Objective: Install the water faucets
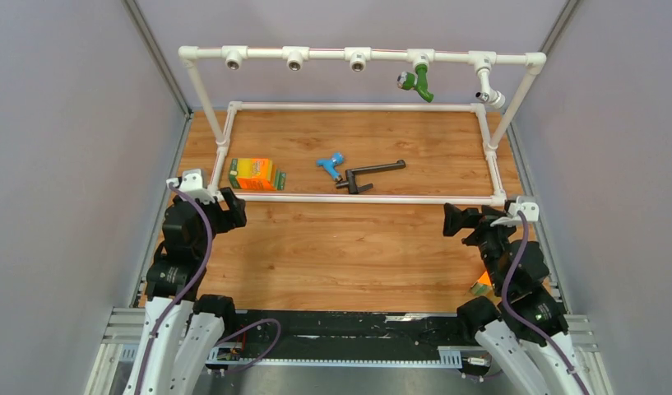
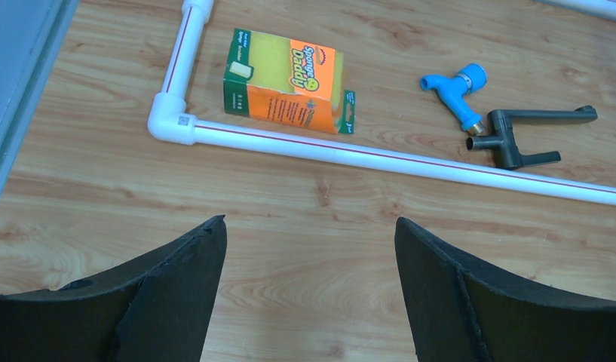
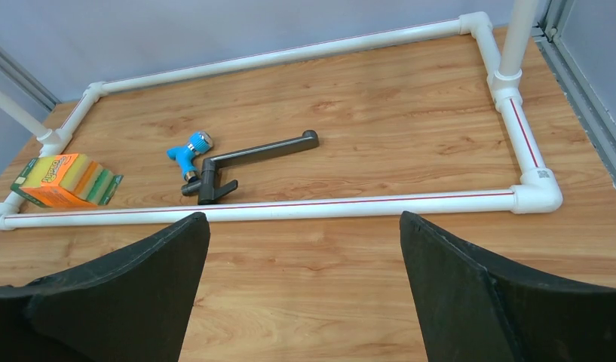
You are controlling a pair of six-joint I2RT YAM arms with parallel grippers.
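Left pincer (image 2: 311, 223) wide open, empty, outside pipe frame (image 1: 357, 198) near rail | orange box (image 1: 252, 173) inside frame, left | blue faucet (image 1: 330, 164) just beside dark-brown faucet (image 1: 372, 176), lying inside frame, middle | green faucet (image 1: 418, 82), white-chrome faucet (image 1: 488, 89) on frame top bar, right end | right pincer (image 3: 302, 219) wide open, empty, outside near rail

Smooth wood-grain finish noted on worktop (image 3: 365, 113); pipe frame (image 3: 365, 202) made of glossy white plastic; dark faucet (image 3: 259, 150) finished matt.
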